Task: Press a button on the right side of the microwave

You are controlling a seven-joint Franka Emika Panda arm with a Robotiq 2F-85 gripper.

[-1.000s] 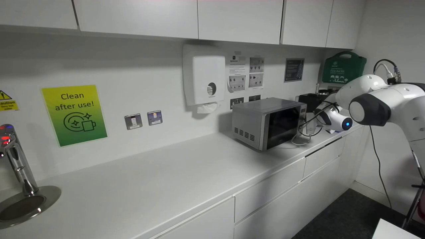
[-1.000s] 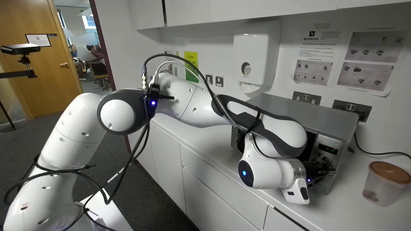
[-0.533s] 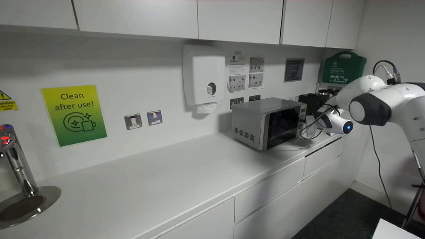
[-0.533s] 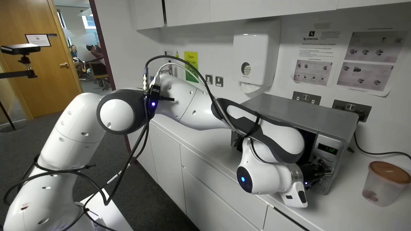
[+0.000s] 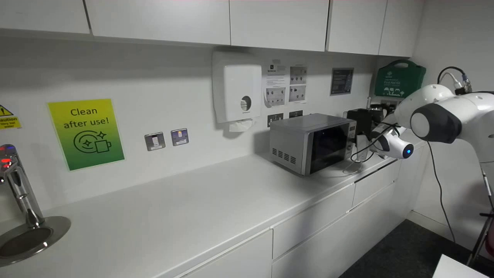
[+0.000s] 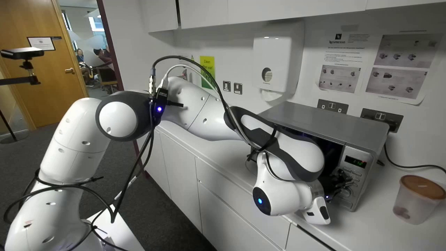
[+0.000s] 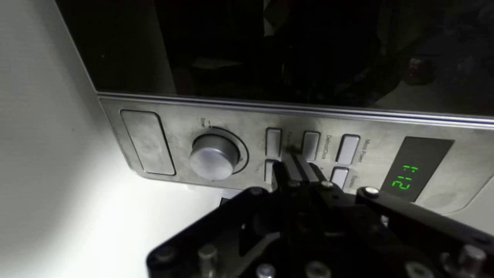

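Observation:
The silver-grey microwave (image 5: 289,135) stands on the counter; its top (image 6: 324,120) shows in an exterior view. In the wrist view its control panel (image 7: 177,116) carries a round knob (image 7: 214,156), several buttons and a display (image 7: 417,168) with lit green digits. My gripper (image 7: 295,156) is shut with nothing between its fingers. Its tips point at the panel between two buttons, the one nearer the knob (image 7: 273,142) and a middle one (image 7: 310,145). I cannot tell whether the tips touch. In an exterior view the gripper (image 6: 345,179) is in front of the panel; the fingers partly hide lower-row buttons.
A clear tub with an orange-brown lid (image 6: 420,198) stands on the counter beside the microwave. A white dispenser (image 6: 277,62) hangs on the wall above. Wall sockets (image 6: 381,118) are behind it. White cupboards (image 5: 278,23) hang overhead. A dark appliance (image 5: 361,117) stands beyond the microwave.
My arm and gripper have moved slightly sideways at the control panel, towards the microwave's door side. More buttons now show beside the gripper. The microwave has not moved.

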